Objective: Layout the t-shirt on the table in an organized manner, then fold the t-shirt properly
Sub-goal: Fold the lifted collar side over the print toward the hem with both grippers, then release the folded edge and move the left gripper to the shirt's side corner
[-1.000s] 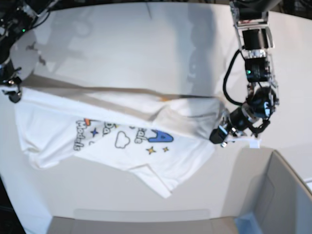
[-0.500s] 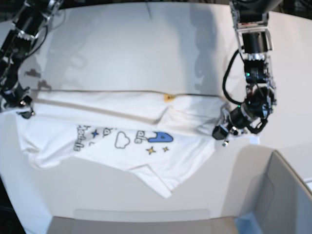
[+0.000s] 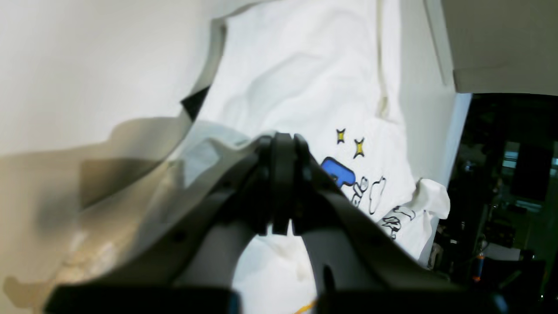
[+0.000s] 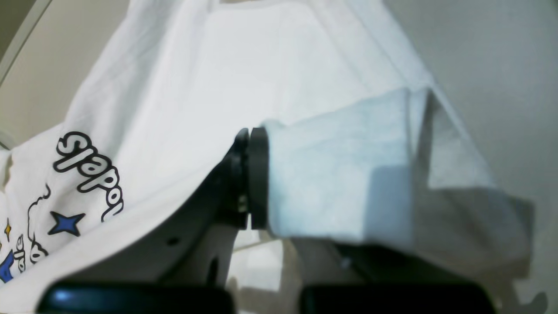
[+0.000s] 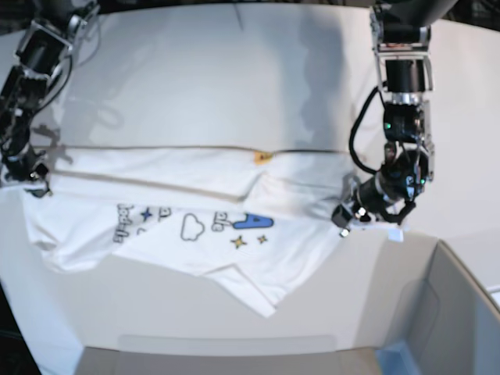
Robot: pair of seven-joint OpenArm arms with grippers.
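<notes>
At the left edge of the base view, the right gripper (image 5: 31,184) pinches one end of the t-shirt (image 5: 195,211); its wrist view shows the black jaws pressed together with a white fold of cloth draped over and beside them (image 4: 248,174). From there the shirt stretches across the white table (image 5: 195,70) as a long band, its upper edge pulled into a nearly straight line with a small orange mark midway. Below that line the cloth is folded over and rumpled. The print shows black-outlined letters, a blue star, a cloud outline, a blue letter and two yellow stars. A pointed flap hangs toward the near edge. At the right end, the left gripper (image 5: 353,212) meets the shirt's edge; its wrist view shows the dark jaws together (image 3: 281,183), and whether cloth is caught between them cannot be told. A grey box (image 5: 453,312) sits near the lower right.
</notes>
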